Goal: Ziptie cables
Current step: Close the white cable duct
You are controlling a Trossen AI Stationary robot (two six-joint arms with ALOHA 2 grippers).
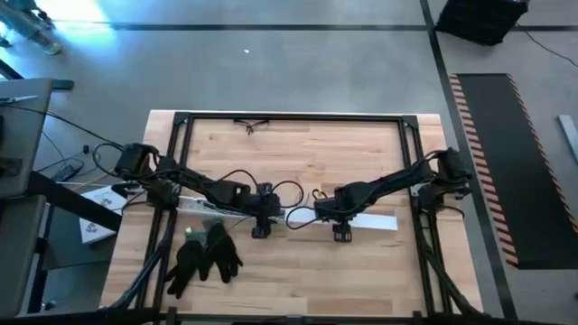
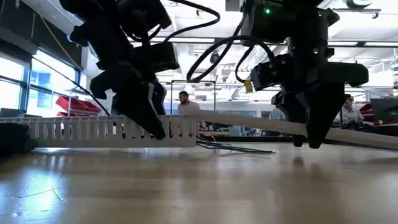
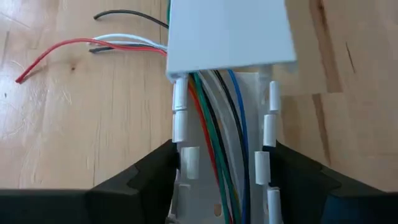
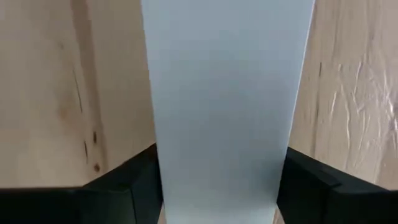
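Right now my left gripper [image 3: 221, 180] straddles the long white slotted plastic channel [image 3: 261, 162] holding the thin coloured cables [image 3: 217, 124], fingers apart, while my right gripper [image 4: 217, 186] brackets its flat white cover [image 4: 227, 93], so I'd press it down evenly, pinching no wires.

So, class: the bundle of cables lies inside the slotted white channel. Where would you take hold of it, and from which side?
Grip the cables on the uncovered stretch just past the flat white cover, coming straight down from above. The channel has slotted walls on both sides, so only its open top gives access. The left gripper straddles the channel walls.
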